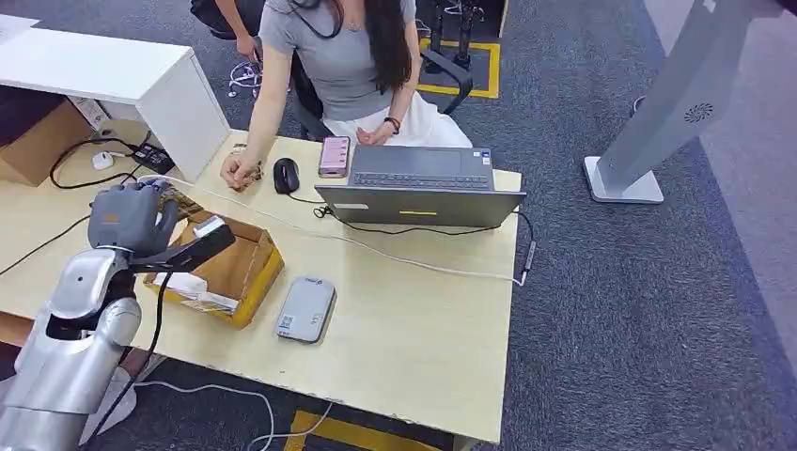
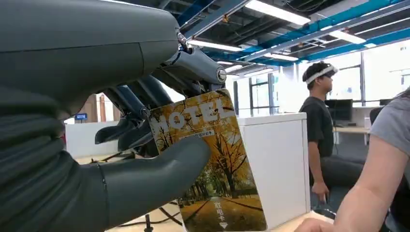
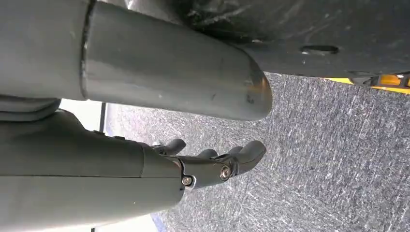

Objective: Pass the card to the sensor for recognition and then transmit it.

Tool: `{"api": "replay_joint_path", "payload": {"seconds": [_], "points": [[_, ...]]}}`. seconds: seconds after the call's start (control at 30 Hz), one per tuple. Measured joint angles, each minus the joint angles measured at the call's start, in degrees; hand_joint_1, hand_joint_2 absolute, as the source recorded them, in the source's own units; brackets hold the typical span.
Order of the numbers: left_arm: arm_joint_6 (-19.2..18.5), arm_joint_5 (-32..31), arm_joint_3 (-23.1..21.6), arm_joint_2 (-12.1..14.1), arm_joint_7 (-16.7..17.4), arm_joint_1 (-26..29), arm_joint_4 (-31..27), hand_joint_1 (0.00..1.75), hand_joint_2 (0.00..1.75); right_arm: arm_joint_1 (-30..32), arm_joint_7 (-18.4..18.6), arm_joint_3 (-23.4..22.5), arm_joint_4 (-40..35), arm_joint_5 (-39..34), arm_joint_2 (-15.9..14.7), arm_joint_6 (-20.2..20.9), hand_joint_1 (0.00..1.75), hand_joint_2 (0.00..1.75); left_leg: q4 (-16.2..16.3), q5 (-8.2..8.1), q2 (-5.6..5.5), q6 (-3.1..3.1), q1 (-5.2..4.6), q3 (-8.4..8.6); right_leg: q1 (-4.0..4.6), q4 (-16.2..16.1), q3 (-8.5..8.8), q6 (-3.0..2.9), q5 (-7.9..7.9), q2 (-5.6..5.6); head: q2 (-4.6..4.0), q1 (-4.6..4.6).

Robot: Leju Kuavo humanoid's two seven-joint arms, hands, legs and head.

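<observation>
The left hand pinches the hotel card between thumb and fingers. Keep this pinch firm and lower the card flat onto the grey sensor. The right hand hangs empty, fingers slightly curled.

We see a glossy printed card in matt grey plastic left hand, pale smooth wood-look table, rough grey carpet, brown cardboard box.

The left hand is raised over a cardboard box on the tabletop; a grey sensor lies beside the box, a laptop behind.
</observation>
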Motion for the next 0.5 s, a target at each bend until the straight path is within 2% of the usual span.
{"api": "replay_joint_path", "payload": {"seconds": [0.17, 0.27, 0.3, 0.4, 0.5], "points": [[0.63, 1.01, -0.83, -0.33, -1.71, 1.05, -0.83, 1.75, 1.75, 0.00, -0.31, 0.02, 0.00, 0.02, 0.00, 0.00, 0.00, 0.00, 0.00, 0.00, 0.00, 0.00, 0.00, 0.00, -0.01, -0.01, -0.01, 0.00, 0.00, 0.00, 0.00, 0.00], [0.76, 1.18, -3.02, -2.31, -5.49, 1.97, -1.81, 1.75, 1.75, -0.03, -0.63, 0.22, 0.00, 0.68, 0.00, 0.00, 0.00, 0.00, 0.02, -0.01, -0.09, 0.01, -0.04, -0.02, -0.04, -0.04, -0.11, 0.01, -0.01, -0.07, 0.00, -0.02], [0.94, 0.79, -4.36, -3.10, -5.79, 2.20, -1.95, 1.75, 1.75, -0.04, -0.68, 0.41, 0.00, 0.90, 0.00, 0.00, 0.00, 0.00, 0.02, -0.01, -0.12, 0.01, -0.04, -0.03, -0.05, -0.04, -0.09, 0.02, -0.01, -0.11, 0.00, 0.02], [1.60, 0.26, -8.18, -5.44, -4.83, 2.59, -2.01, 1.75, 1.75, -0.24, -0.98, 0.74, 0.00, 0.92, 0.00, 0.00, 0.00, 0.00, 0.03, -0.01, 0.03, 0.01, -0.06, -0.05, -0.05, -0.04, -0.03, 0.07, 0.06, 0.03, 0.00, -0.02], [1.86, 0.29, -10.27, -6.51, -4.33, 2.59, -2.01, 1.75, 1.75, -0.23, -0.98, 0.94, 0.00, 0.94, 0.00, 0.00, 0.00, 0.00, 0.04, -0.01, 0.04, 0.02, -0.06, -0.04, -0.05, -0.04, -0.06, 0.07, 0.06, 0.05, 0.00, 0.00]]}}
